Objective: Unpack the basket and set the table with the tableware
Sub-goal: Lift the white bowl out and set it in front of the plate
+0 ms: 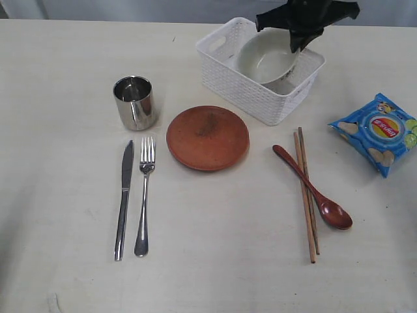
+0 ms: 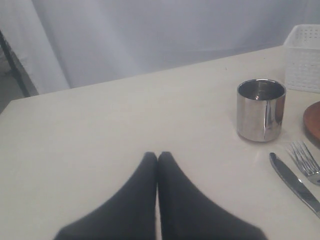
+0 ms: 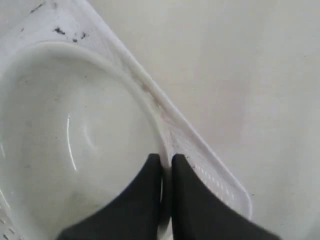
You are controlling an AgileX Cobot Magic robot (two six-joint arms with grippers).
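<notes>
The white basket (image 1: 244, 81) stands at the back of the table (image 1: 208, 261). The pale bowl (image 1: 264, 57) is tilted inside it, and my right gripper (image 1: 301, 40) is shut on the bowl's rim (image 3: 159, 131), one finger inside the bowl, one outside. On the table lie the steel cup (image 1: 135, 102), knife (image 1: 123, 199), fork (image 1: 144, 195), reddish-brown plate (image 1: 207, 137), dark red spoon (image 1: 313, 187) and chopsticks (image 1: 306, 193). My left gripper (image 2: 158, 156) hovers shut and empty over bare table, left of the cup (image 2: 260, 110); the exterior view does not show it.
A blue chip bag (image 1: 378, 132) lies at the right edge, beside the basket. In the left wrist view the table's far edge meets a pale curtain, with the basket corner (image 2: 302, 57) behind the cup, and the knife (image 2: 292, 181) and fork (image 2: 305, 161) nearby.
</notes>
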